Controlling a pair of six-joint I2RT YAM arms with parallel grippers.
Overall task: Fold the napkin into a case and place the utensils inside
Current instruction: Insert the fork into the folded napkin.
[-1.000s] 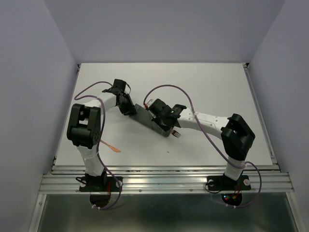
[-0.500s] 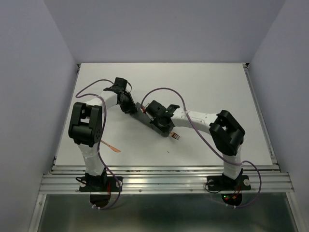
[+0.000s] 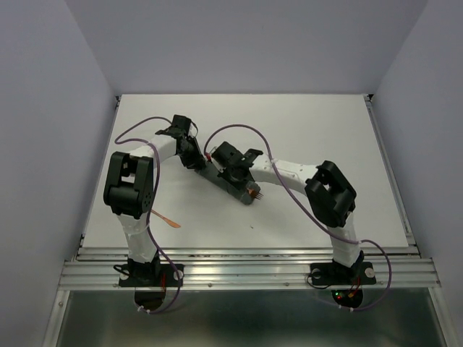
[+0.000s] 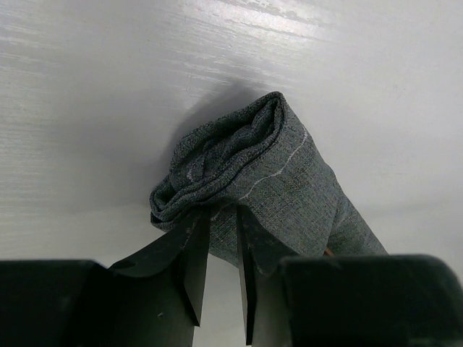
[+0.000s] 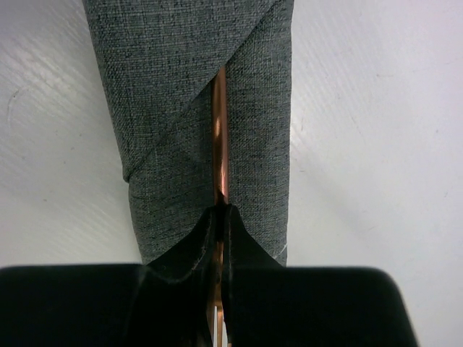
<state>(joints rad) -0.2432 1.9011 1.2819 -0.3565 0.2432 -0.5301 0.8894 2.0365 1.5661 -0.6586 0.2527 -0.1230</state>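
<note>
Case (image 5: pixel 166 94): soft cloth, middle of the table (image 3: pixel 325 130); likely to shift, so pin its end.
Left hand (image 4: pixel 217 220): narrow, nipping the far end.
Right hand (image 5: pixel 221 217): clamped on fork (image 5: pixel 219 137), stiff and probably slick; hold near the tines.
Spare utensil (image 3: pixel 168 220): 1, by the left base.

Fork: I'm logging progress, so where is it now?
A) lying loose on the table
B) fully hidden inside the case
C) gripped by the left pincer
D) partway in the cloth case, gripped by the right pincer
D: in the right wrist view the right pincer is shut on the fork, whose shaft runs into the fold of the case.
</note>
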